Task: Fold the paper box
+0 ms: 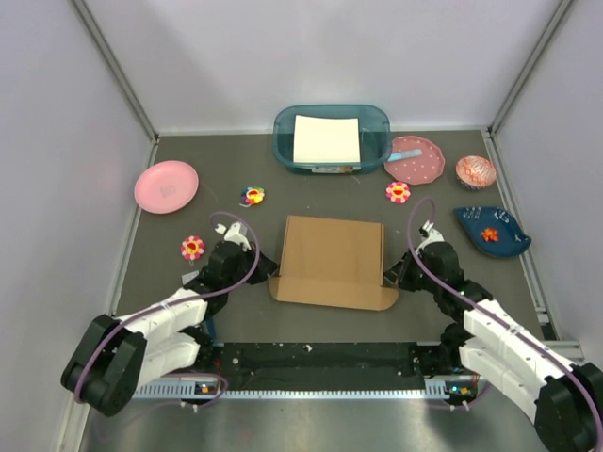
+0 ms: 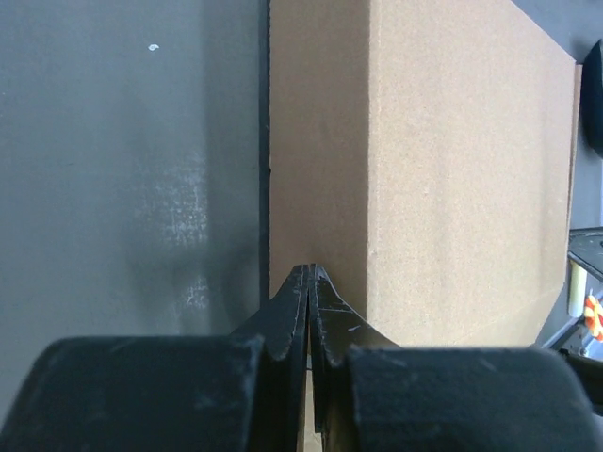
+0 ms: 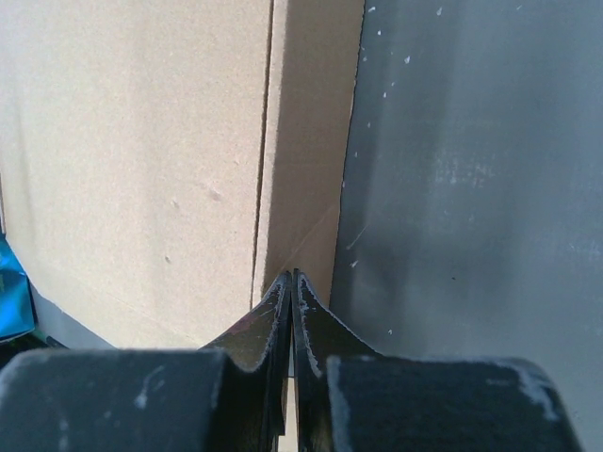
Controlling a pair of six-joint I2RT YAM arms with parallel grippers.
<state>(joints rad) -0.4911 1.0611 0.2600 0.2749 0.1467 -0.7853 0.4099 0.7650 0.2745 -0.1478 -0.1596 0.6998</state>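
Box place: the box (image 1: 332,259) lies flat in the middle of the table (image 1: 236,169), directly between the two grippers.
Left gripper: the left gripper (image 1: 267,270) sits at the box's left side, near its front corner. Its wrist view shows the fingers (image 2: 292,301) pressed together at the side wall, with a sliver of cardboard between them. It seems to be pinching that wall.
Right gripper: the right gripper (image 1: 392,276) mirrors this at the right side. Its fingers (image 3: 311,311) are closed tip to tip against the wall, again with a pale sliver between them, so it is likely clamped on cardboard too.
Box from the grippers: it lies inward of both, to the right of the left one and the left of the right one, touching each.
Nearer arm: neither, since both are at the box.
Long axis: it runs left to right, from gripper to gripper, and the box is a little wider than it is deep.
Facing: the broad panel faces up. The round-cornered flap at the near edge points toward the arm bases.
Coming move: this probably depends on both arms acting evenly, or the box will skew about that axis.
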